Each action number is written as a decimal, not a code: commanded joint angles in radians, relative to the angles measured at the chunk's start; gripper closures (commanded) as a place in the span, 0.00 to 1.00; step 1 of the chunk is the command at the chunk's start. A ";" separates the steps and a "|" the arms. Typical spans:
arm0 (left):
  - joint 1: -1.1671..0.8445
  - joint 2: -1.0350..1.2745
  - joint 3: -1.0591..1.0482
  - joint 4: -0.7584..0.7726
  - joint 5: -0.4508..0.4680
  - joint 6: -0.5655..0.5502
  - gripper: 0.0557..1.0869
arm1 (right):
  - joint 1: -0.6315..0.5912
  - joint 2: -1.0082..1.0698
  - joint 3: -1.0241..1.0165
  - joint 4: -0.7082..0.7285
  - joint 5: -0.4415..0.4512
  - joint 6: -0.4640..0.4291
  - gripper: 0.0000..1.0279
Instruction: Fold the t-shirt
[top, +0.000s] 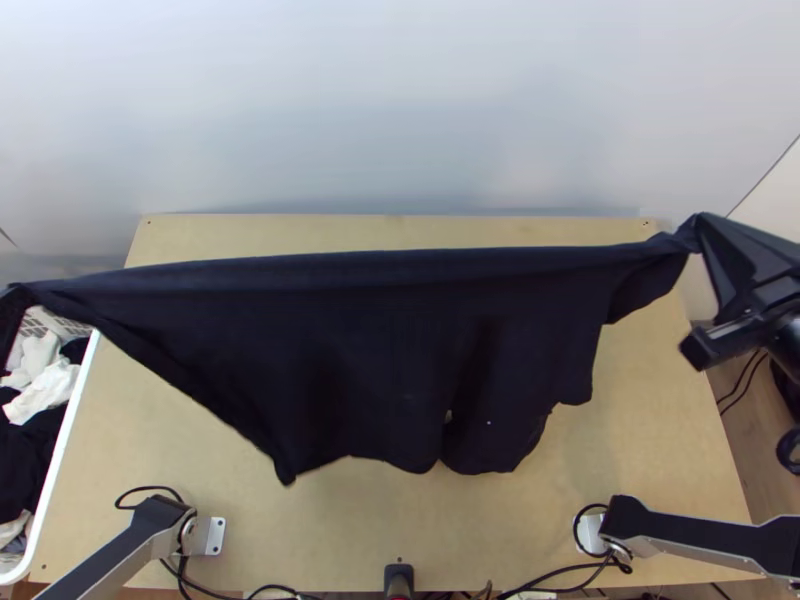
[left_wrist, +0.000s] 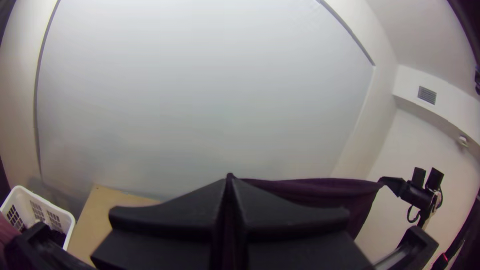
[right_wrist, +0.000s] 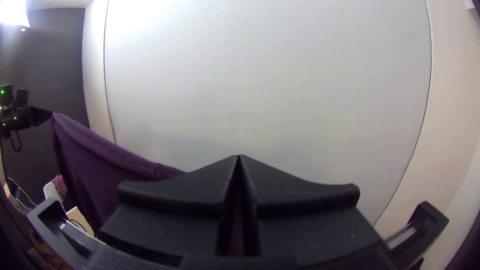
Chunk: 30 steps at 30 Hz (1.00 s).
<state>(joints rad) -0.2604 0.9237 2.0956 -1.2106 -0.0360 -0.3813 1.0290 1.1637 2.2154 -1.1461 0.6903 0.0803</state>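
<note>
The dark t-shirt (top: 400, 350) hangs stretched wide in the air above the table, its upper edge taut and its lower part drooping in uneven folds. At the top view's left edge, the tip of my left gripper (top: 6, 291) holds one end; in the left wrist view my left gripper (left_wrist: 230, 177) is closed on the purple-looking cloth (left_wrist: 320, 192). My right gripper (top: 697, 232) pinches the opposite upper corner. Seen from its own wrist, my right gripper (right_wrist: 239, 157) has its fingers together, with the cloth (right_wrist: 110, 160) stretching away to the other arm.
A white basket (top: 50, 470) with white and dark clothes stands along the table's left side. The light wooden table (top: 660, 440) lies below the shirt, with cables and arm mounts at its near edge. A pale wall (top: 400, 110) rises behind it.
</note>
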 joint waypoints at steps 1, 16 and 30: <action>-0.007 0.072 -0.091 0.056 0.047 -0.001 0.96 | 0.020 0.014 -0.080 -0.017 -0.026 0.052 0.97; 0.039 0.302 -0.654 0.634 0.041 0.036 0.96 | -0.607 0.240 -0.559 0.514 -0.617 0.125 0.97; 0.161 0.687 -0.646 0.945 -0.002 0.067 0.96 | -0.690 0.763 -0.339 0.721 -0.623 0.216 0.97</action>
<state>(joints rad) -0.1505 1.4334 1.4418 -0.4072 -0.0132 -0.3317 0.3885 1.6756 1.7111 -0.4805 0.0776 0.2665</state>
